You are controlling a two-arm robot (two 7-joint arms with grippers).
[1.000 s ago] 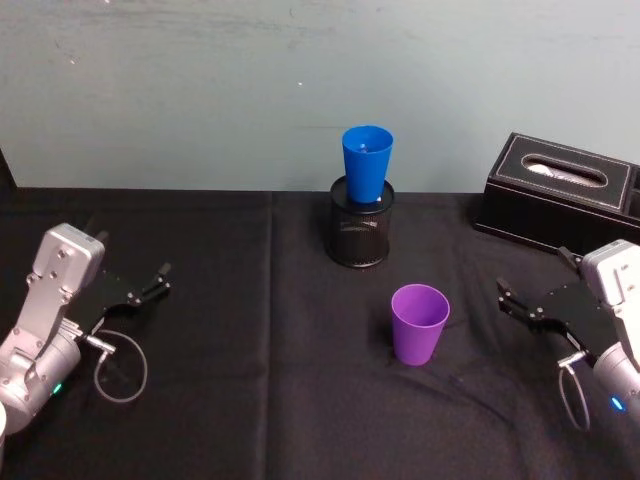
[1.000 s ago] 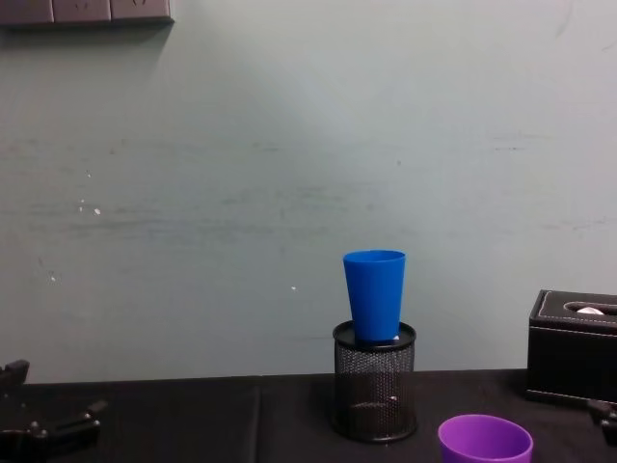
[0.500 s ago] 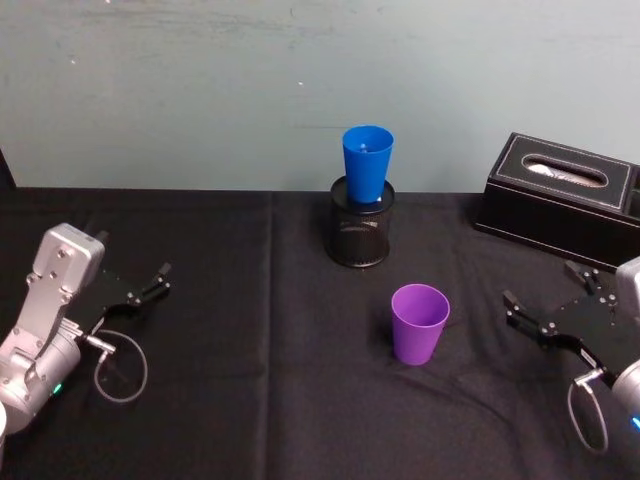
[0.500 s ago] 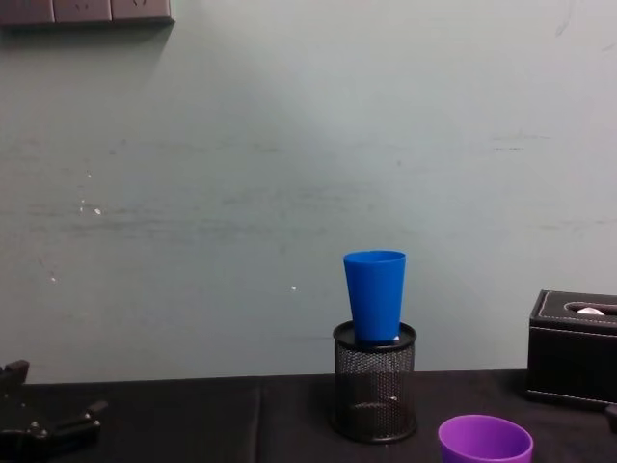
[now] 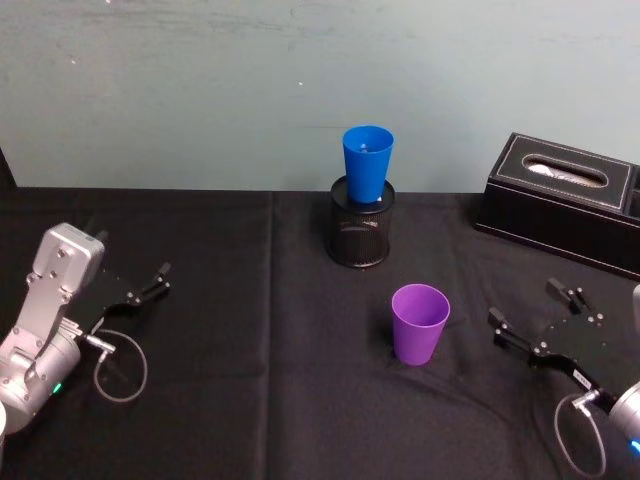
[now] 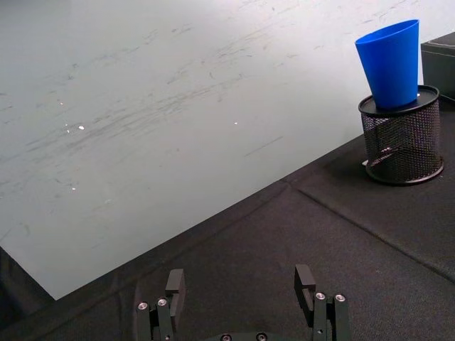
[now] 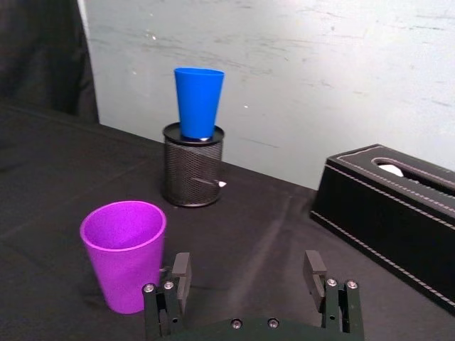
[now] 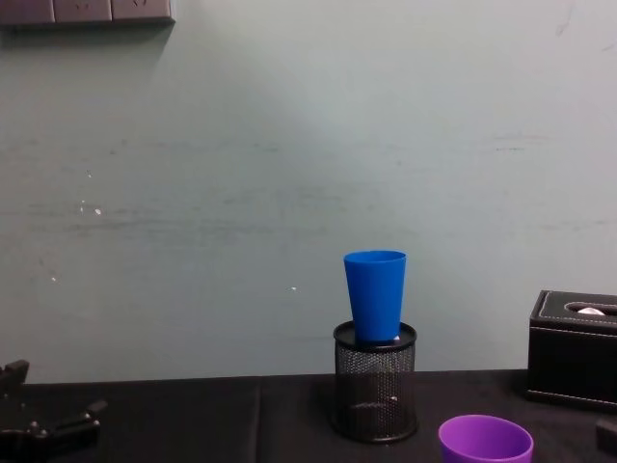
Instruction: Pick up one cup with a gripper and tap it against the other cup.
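Right pincer [image 5: 524,303], right edge of tabletop [image 5: 250,400]: jaws wide, empty. Upright purple tumbler [image 5: 419,322] near, toward centre from it. Left pincer [image 5: 155,282], left edge: parted, idle, much farther off.

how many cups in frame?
2. The purple cup stands upright on the black tablecloth, beside the open right gripper and apart from it. The blue cup sits upright on the flat top of the black mesh pen holder, farther back. No sign of hidden ones.
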